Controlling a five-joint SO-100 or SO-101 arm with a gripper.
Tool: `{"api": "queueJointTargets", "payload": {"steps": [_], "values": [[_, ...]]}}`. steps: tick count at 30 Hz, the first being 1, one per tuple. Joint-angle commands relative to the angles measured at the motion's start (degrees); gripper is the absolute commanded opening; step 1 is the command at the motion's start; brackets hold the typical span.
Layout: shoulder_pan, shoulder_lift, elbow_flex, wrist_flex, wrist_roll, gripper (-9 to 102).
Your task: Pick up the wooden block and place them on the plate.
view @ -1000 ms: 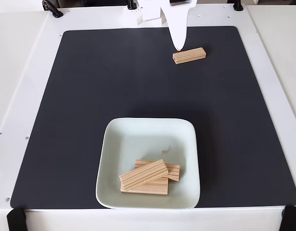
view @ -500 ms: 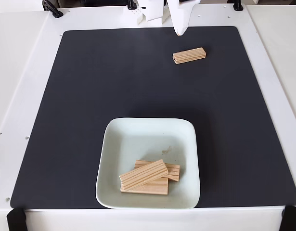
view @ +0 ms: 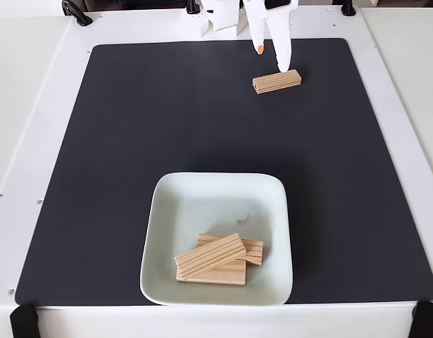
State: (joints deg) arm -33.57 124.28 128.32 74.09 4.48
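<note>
Pincer: we see the white pincer (view: 272,59) at the top of the fixed view, its two fingers spread apart, one tip orange.
Lone block: one wooden block (view: 277,81) lies on the black mat (view: 132,141), the longer finger's tip right at its upper edge; we cannot tell if they touch.
Plate: we find the pale plate (view: 202,193) near the mat's lower edge.
Blocks on plate: three blocks (view: 215,259) lie stacked and overlapping in its lower half.
Worktop: the white worktop (view: 33,105) surrounds the mat.
</note>
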Motion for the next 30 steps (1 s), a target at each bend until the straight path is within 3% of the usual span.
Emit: {"api": "queueJointTargets", "payload": {"steps": [1, 17, 30], "values": [[-1.1, -2.5, -0.6, -1.8, 0.1, 37], [-1.5, -15.6, 0.0, -9.4, 0.3, 37], [-2.9, -16.7, 4.6, -13.9, 0.3, 37]]}}
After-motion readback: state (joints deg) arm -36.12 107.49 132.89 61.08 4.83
